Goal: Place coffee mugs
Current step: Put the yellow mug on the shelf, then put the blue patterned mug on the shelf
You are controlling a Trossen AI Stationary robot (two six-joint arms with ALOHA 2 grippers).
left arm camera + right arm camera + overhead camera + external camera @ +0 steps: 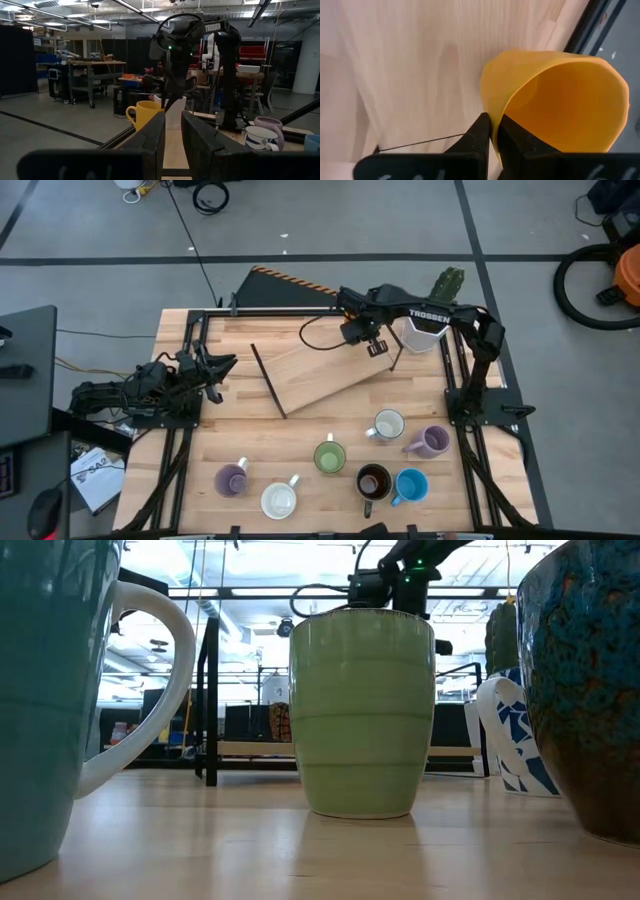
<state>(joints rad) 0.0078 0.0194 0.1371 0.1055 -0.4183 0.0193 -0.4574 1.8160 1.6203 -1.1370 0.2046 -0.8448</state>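
- The right tool [491, 131] is up over the raised wooden shelf board [320, 370] at the far side of the worktop [300, 480], pinched onto the rim of the orange mug [555, 100], one finger inside the cup and one outside.
- That mug is a plain, glossy yellow-orange, thin-walled, and it hangs tilted from the tool just above the pale wood; the left wrist view catches its handle [131, 114] sticking out to one side.
- I can't tell whether its base is touching the board yet, so I'd call this one mid-placement, not set down.
- The left tool [222, 365] waits at the left edge of the worktop, beside the board, its fingers a narrow gap apart with nothing between them.
- Seven mugs are still down on the near half: a lilac mug [232, 480], a white mug [279, 500], the green mug [330, 457], the dark brown mug [373, 480], the blue mug [411, 486], a patterned white mug [388, 425] and a second lilac mug [432, 442].
- So by my reckoning the job has barely started: one mug in hand, seven to go.
- The white cactus pot [425, 335] sits at the far right corner, just behind the working arm.
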